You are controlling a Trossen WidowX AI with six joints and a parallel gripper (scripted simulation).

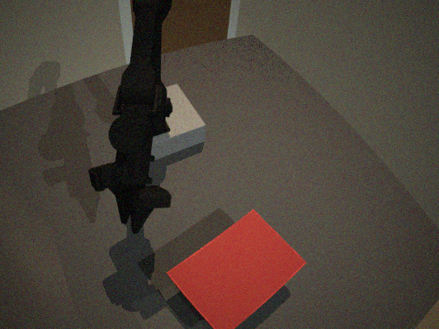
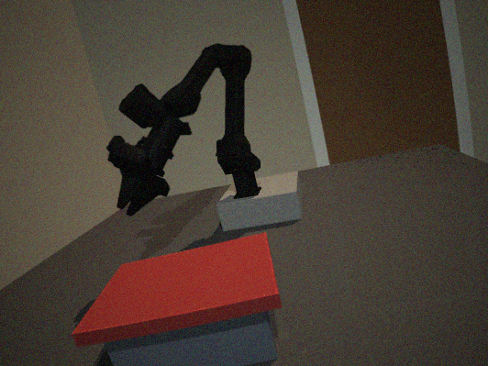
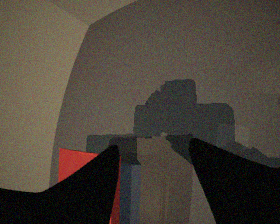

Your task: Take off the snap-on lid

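Note:
The red lid (image 1: 237, 268) (image 2: 193, 282) (image 3: 72, 162) lies right side up on top of the blue-grey storage box (image 2: 197, 347) (image 3: 131, 192), and its rim overhangs the box. In the top view the lid hides nearly all of the box. My gripper (image 1: 129, 226) (image 2: 125, 210) (image 3: 154, 148) is partly open, with nothing between its fingers. It points down, above the table and off to one side of the box, left of the lid in the top view. In the wrist view the left finger covers part of the lid and box.
The arm stands on a pale-topped block (image 1: 187, 114) (image 2: 261, 211) at the back of the table (image 1: 289, 163) (image 2: 390, 250). Walls and a brown door (image 1: 186, 11) (image 2: 376, 67) are behind it. Dark arm shadows fall on the table beside the box.

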